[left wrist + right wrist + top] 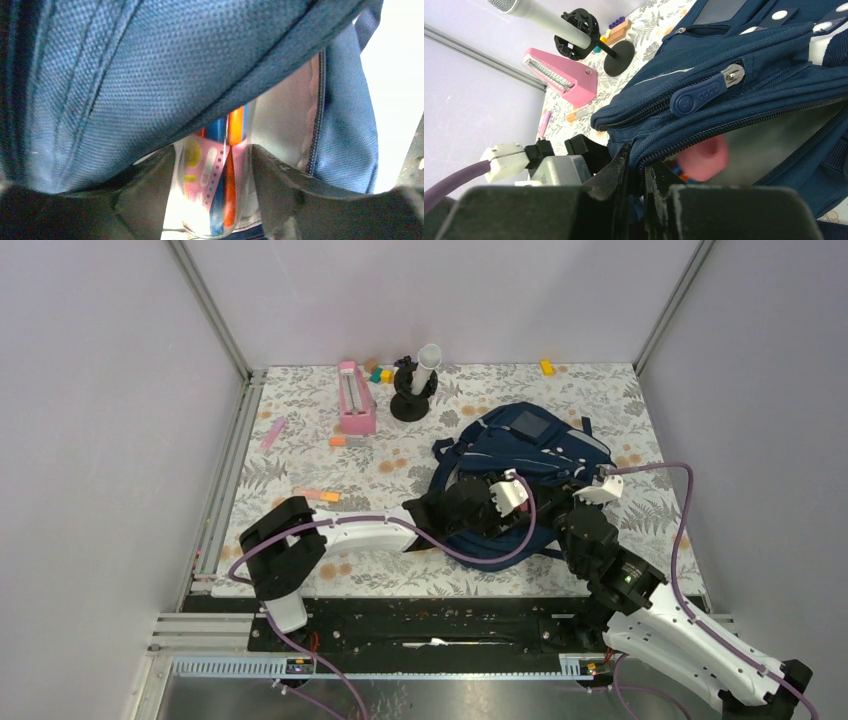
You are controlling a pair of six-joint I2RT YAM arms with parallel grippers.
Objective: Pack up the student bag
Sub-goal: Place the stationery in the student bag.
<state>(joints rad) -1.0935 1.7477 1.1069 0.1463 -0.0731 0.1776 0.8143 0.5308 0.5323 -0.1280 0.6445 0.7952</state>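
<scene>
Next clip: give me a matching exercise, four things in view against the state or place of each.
Things:
1 student bag
2 right gripper
3 microphone
4 pink box

States or places:
A held in the black stand
B lying beside that stand, on the side of the left wall
C navy, main zip open
D pinched shut on the bag's zip edge

Pairs: 1-C, 2-D, 3-A, 4-B

The student bag (520,445) lies right of centre on the table (300,455), with a stand (408,403) and box (356,400) behind-left.
</scene>
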